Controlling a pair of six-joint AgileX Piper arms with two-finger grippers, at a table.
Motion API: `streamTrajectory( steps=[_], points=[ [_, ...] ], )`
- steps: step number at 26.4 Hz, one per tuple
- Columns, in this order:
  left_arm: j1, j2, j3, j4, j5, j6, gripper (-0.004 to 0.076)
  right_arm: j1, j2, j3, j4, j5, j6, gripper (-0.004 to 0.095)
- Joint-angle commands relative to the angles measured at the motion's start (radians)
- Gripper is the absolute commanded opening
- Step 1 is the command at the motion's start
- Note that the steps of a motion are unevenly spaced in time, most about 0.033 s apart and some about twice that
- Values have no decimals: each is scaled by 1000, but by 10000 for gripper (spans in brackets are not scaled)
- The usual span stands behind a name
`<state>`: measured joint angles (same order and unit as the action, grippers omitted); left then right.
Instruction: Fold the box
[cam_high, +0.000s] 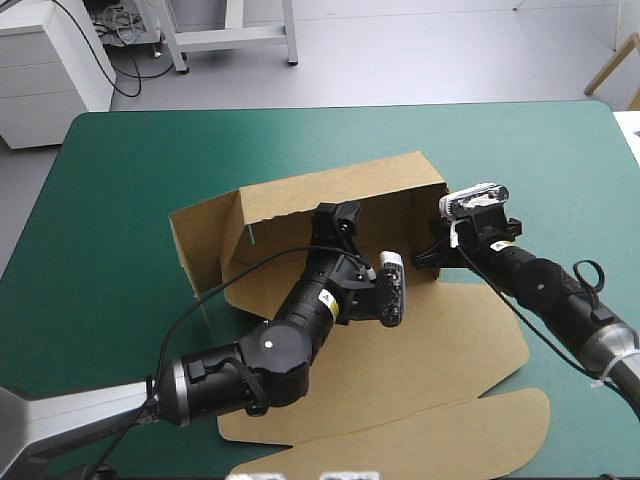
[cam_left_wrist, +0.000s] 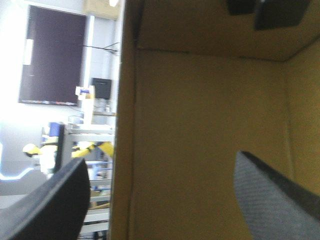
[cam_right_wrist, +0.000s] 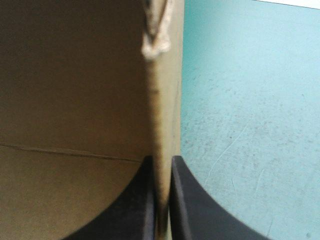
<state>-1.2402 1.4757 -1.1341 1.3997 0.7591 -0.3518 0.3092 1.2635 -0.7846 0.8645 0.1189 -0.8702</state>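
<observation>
The box (cam_high: 262, 288) is set in the middle of the bench (cam_high: 120, 180), half made. Its back wall (cam_high: 290, 210) is stood up, and its lid (cam_high: 440, 350) is laid flat under the arms.

The side wall (cam_high: 425, 225) is pinched by the right hand (cam_right_wrist: 161, 159). Its black fingers are nearly closed, with only the brown board between them. The wall is likely held this way so it cannot flop down.

The left hand (cam_left_wrist: 160, 157) is spread wide open and nothing is gripped by it. An upright wall edge is seen between its fingers, one inside the box and one outside. It seems placed there so this wall can be pushed or tucked next. Whether the board is touched cannot be told.

Just beside the right hand, bare teal-green cover is seen. The cover shows all round the box, so room is left for turning it.
</observation>
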Motion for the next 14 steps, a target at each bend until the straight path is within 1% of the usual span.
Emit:
streamTrajectory(
  steps=[1, 2, 3, 6, 7, 9, 14],
  points=[
    [4, -45, -171, -387, 52, 310, 416, -4, -31, -33, 20, -41, 15, -14],
    [10, -45, -208, -466, 72, 373, 347, -4, -31, -33, 20, -39, 15, -14],
    [28, -45, -270, -558, 107, 426, 214, -4, -31, -33, 20, -35, 15, -14],
    [54, -45, -357, -596, 147, 436, 29, -4, -31, -33, 20, -30, 15, -14],
    [65, -45, -386, -605, 154, 440, -10, -4, -31, -33, 20, -30, 15, -14],
    [101, -45, -442, -629, 176, 460, 18, -4, -31, -33, 20, -26, 15, -14],
    [240, -45, -553, -788, 227, 487, 16, -4, -31, -33, 13, -16, 15, -14]
  ],
)
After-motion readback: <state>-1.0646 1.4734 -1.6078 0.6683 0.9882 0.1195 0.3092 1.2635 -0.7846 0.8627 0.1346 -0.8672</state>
